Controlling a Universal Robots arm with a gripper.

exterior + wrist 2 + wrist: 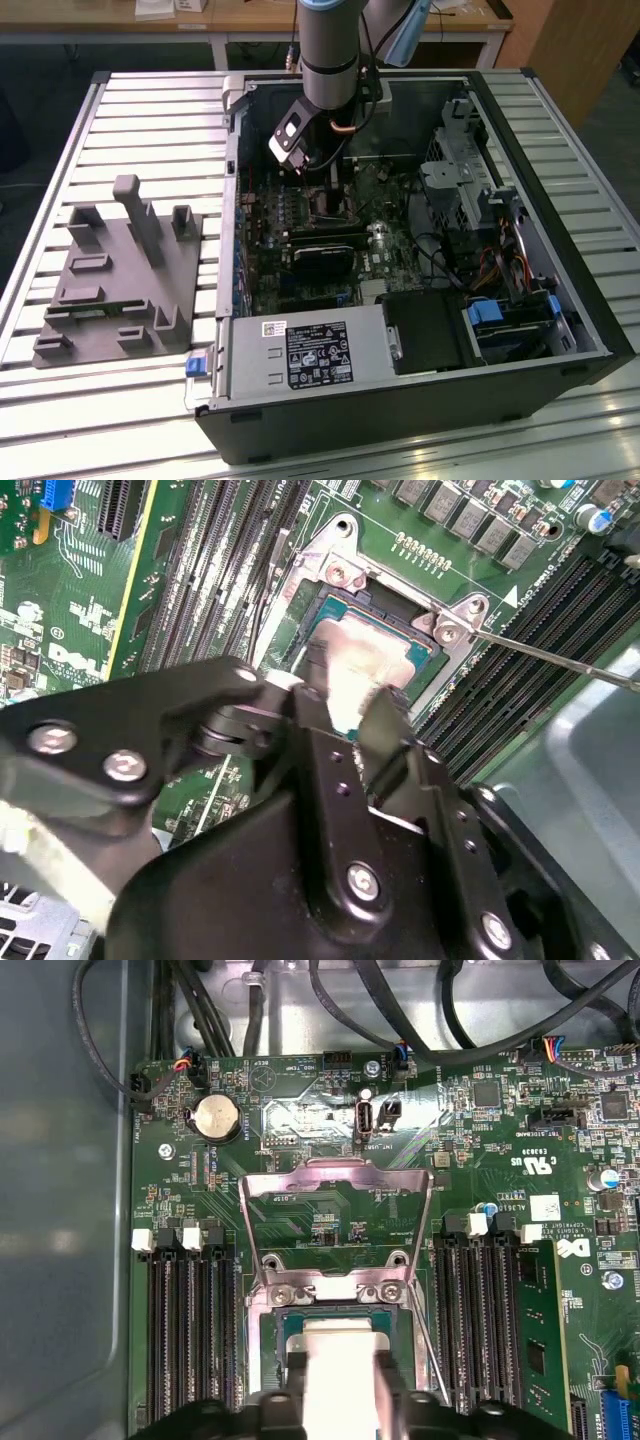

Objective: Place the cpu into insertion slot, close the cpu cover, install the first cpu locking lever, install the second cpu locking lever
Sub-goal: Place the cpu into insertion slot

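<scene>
1. Setting: an open dark grey metal computer case (400,425) lies on its side on the slatted silver metal bench (150,120) and takes up the centre and right of the exterior view. A grey moulded fixture block (110,290) sits well apart from it, toward the exterior view's left. The arm reaches down into the case at upper centre.
2. Gripper: the black metal gripper (345,708) hangs directly over the green motherboard (500,1170). Its fingers (388,730) are mostly open over the cpu and not clamped on it.
3. Task thing: the cpu (355,660), a small flat square chip with a pale silvery-beige metal face, sits within the black rim of the insertion slot (385,610), a small square socket. Whether it is fully seated or just above the contacts cannot be told.
4. Cover and lever: the cpu cover (340,1170), a thin square silvery metal frame with a window, stands swung open on its hinge just beside the slot. A thin silvery wire locking lever (560,658) juts away from a slot corner, unlatched.
5. Hazards, as a judgement:
   - A chip tilted or offset in the slot could bend the contacts if pressed.
   - Uneven closing by the fingers could drag it askew.
   - The open cover could fall onto the fingers if the arm knocks it.
</scene>
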